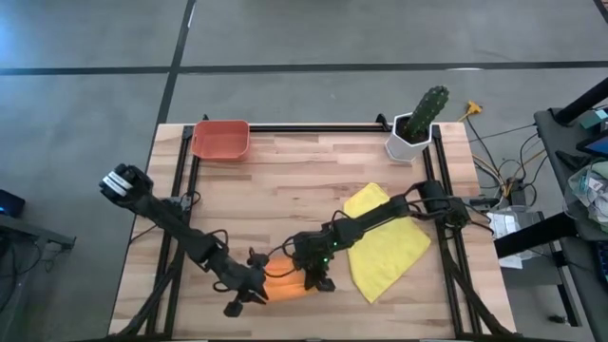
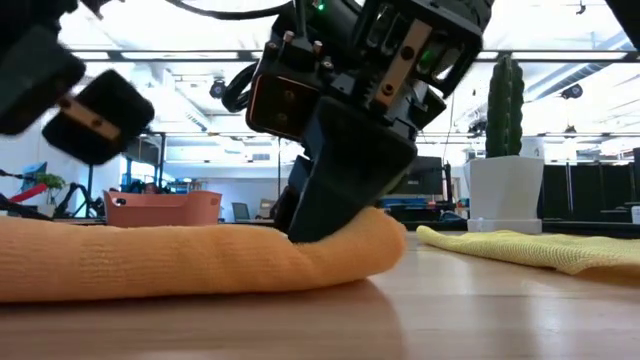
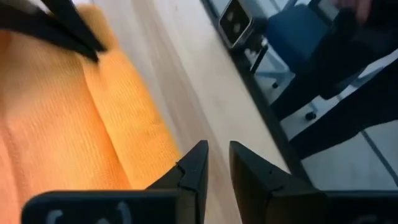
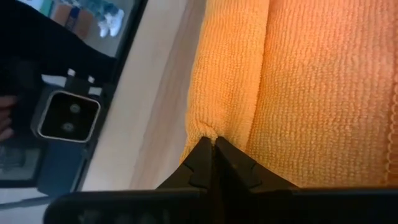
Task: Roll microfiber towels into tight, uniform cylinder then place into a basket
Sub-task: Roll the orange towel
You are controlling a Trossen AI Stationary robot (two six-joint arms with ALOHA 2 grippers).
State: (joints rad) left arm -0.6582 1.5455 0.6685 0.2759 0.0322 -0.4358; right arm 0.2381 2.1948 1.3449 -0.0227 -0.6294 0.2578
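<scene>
Currently both hands sit at the near edge of the table (image 1: 285, 180), one at each end of the orange towel (image 1: 283, 285). That towel lies as a long low roll along the front edge; in the low view it stretches from the left side to just past the middle (image 2: 180, 262).

Right hand (image 4: 213, 144): fingers pressed together, tips pinching a small fold of the orange towel at the edge of the roll. In the low view this hand (image 2: 330, 215) bears down on the roll's right end, and the cloth bulges up around it.

Left hand (image 3: 216, 163): fingers (image 3: 194, 167) a narrow gap apart, nothing between them. It hangs just beside the roll's other end, over bare wood, not gripping the cloth. In the high view it is at the roll's left end (image 1: 249, 294).

Yellow towel (image 1: 385, 242): spread flat and unrolled on the right half of the table, partly under the right arm, just apart from the orange roll.

Basket (image 1: 220, 140): at the far left corner of the table, well apart from both towels. A cactus in a white pot (image 1: 418, 123) stands at the far right corner.
</scene>
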